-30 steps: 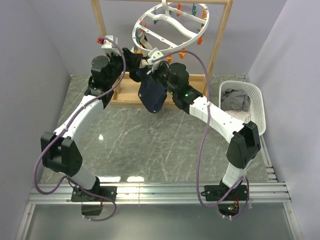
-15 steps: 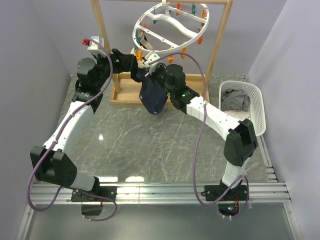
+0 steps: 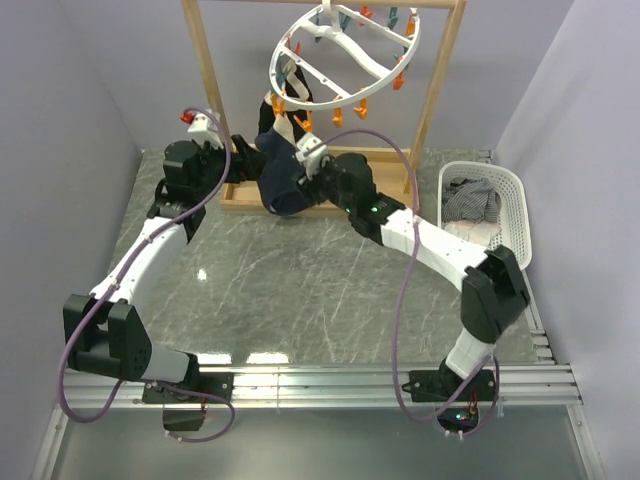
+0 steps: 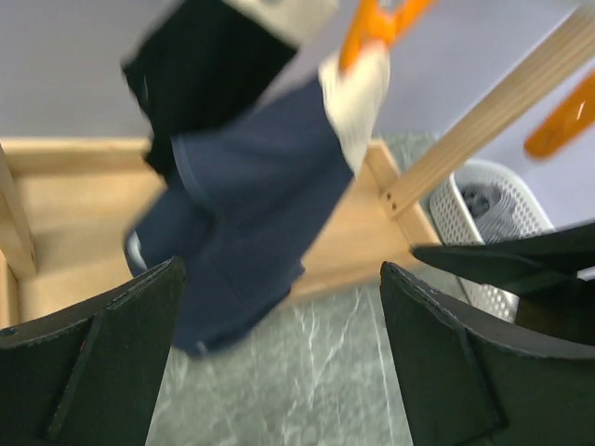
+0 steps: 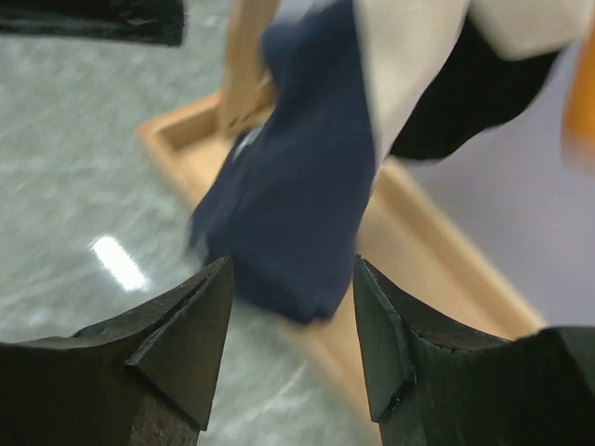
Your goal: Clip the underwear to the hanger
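I am looking at the table (image 3: 300, 290) first, then the wooden rack (image 3: 203, 70) standing at its far side. The hanger (image 3: 330, 103) is hanging from the rack. The underwear (image 3: 280, 185) is hanging under the hanger, with its cream band pinched in an orange clip (image 4: 376, 23). The left gripper (image 4: 279, 279) is spread wide and holding nothing, with the underwear just in front of it. The right gripper (image 5: 290, 279) is parted too, with nothing in it, near the cloth.

My worry is that I am seeing only one clip biting, on a small bit of band. If a finger brushes the cloth when I pull the arms away, it could tug the underwear loose and drop it.
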Robot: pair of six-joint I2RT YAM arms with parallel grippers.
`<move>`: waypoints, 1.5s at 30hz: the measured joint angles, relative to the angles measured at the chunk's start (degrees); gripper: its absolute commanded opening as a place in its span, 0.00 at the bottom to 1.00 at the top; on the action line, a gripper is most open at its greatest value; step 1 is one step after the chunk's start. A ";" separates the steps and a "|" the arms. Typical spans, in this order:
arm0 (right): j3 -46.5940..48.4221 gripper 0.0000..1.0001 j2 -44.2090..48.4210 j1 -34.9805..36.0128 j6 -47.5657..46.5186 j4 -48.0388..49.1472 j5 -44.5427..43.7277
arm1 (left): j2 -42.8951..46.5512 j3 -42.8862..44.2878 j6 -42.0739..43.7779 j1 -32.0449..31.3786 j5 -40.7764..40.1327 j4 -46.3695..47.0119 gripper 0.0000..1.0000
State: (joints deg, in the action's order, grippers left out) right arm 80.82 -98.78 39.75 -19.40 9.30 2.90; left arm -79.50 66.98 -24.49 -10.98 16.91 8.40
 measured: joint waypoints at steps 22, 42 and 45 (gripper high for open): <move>-8.46 0.53 -3.08 -19.26 30.56 -5.22 27.39 | -9.70 -4.44 0.74 -6.86 1.46 9.31 0.98; 12.59 0.67 -23.80 -23.52 53.33 10.62 35.15 | -24.59 5.60 2.27 -9.94 -14.36 8.09 0.20; 16.06 0.72 -28.24 -23.52 57.99 12.87 37.05 | -24.59 5.66 2.99 -9.42 -13.57 7.76 0.01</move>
State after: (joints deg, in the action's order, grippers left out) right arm 96.88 -127.02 16.23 38.59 22.17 39.94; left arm -104.09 72.64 -21.50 -20.40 3.33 16.16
